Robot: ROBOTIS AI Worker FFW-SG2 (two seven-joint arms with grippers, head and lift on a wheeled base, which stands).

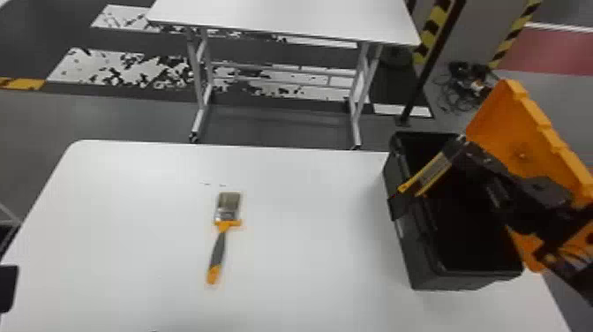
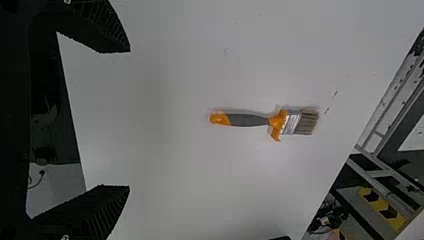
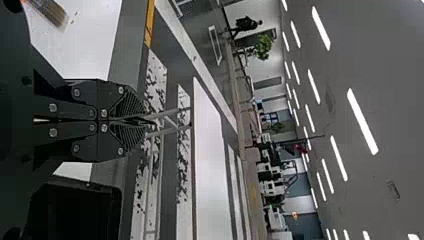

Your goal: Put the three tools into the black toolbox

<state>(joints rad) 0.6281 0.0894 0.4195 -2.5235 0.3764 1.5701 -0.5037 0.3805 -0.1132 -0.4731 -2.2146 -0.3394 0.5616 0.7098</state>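
No readable text, labels, brands, numbers or signs on anything in view.

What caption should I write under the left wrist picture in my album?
Paintbrush lying on a white table, with the left gripper's fingers wide open.

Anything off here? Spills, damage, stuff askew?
Thin dark marks on the white tabletop, just beyond the brush's bristles; can't tell whether scratches or debris. Behind, white floor paint looks worn, with black patches breaking through, and cables lie in a messy tangle.
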